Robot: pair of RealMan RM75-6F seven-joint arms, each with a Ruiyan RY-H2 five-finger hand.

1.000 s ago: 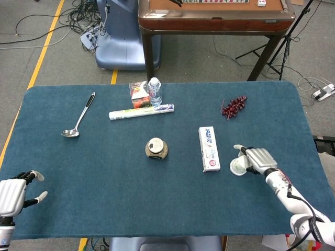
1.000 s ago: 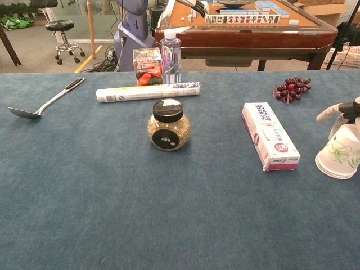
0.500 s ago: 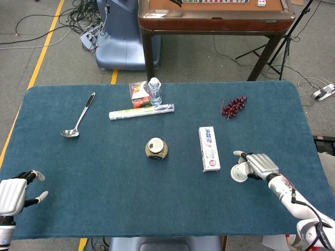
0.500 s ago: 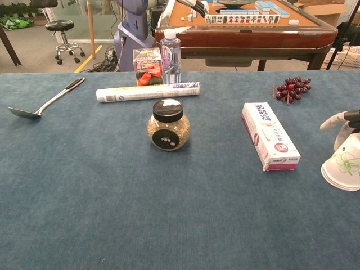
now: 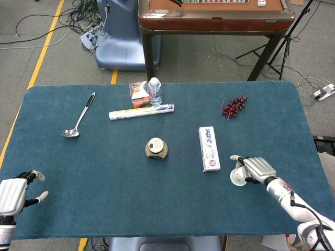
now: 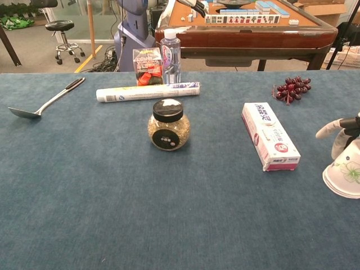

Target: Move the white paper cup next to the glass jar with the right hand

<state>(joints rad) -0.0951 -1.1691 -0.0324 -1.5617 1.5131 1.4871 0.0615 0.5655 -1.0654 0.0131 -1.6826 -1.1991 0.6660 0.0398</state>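
Note:
The white paper cup [image 5: 238,176] [image 6: 344,175], printed with green flowers, is upside down with its mouth toward the table, gripped by my right hand [image 5: 255,169] [image 6: 341,133] near the table's right front. The glass jar [image 5: 156,148] [image 6: 168,125], black-lidded and filled with grains, stands at the table's middle, well left of the cup. A toothpaste box [image 5: 209,148] [image 6: 269,135] lies between jar and cup. My left hand [image 5: 14,193] hovers at the front left corner with its fingers apart, holding nothing.
A ladle [image 5: 78,117] lies at the far left. A rolled tube [image 5: 141,111], a red carton [image 5: 138,94] and a water bottle [image 5: 154,91] stand behind the jar. Grapes [image 5: 233,105] lie at the back right. A wooden table [image 5: 214,15] stands beyond.
My right hand has carried the cup toward the table's front edge, by a small step each frame. The left hand has stayed in place.

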